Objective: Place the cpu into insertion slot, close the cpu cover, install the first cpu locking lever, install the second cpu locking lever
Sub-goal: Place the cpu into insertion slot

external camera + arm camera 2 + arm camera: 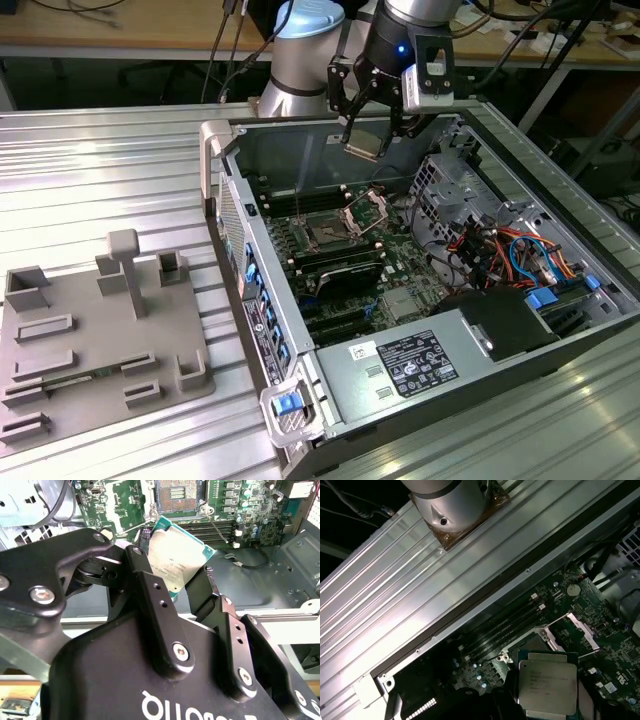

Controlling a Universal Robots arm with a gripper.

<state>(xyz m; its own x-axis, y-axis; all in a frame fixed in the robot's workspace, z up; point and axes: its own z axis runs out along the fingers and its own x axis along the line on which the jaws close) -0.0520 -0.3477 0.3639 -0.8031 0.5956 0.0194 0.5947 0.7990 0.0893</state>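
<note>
The gripper (368, 142) is clamped on the cpu (362, 150), its fingers (150, 587) pinching opposite edges, above the open computer case (258, 318). In the exterior view the insertion slot (327, 232) lies bare at roughly seven o'clock from the chip, well apart. The cpu cover (366, 208) stands raised at the slot's two o'clock.

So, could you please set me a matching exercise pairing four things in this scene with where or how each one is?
Things:
1 the cpu
2 the insertion slot
3 the cpu cover
4 the grey tray

States:
A swung up, open
B held in the gripper, in the air
C outside the computer case, at the exterior view's left
D uncovered, on the green board

Pairs: 1-B; 2-D; 3-A; 4-C
</note>
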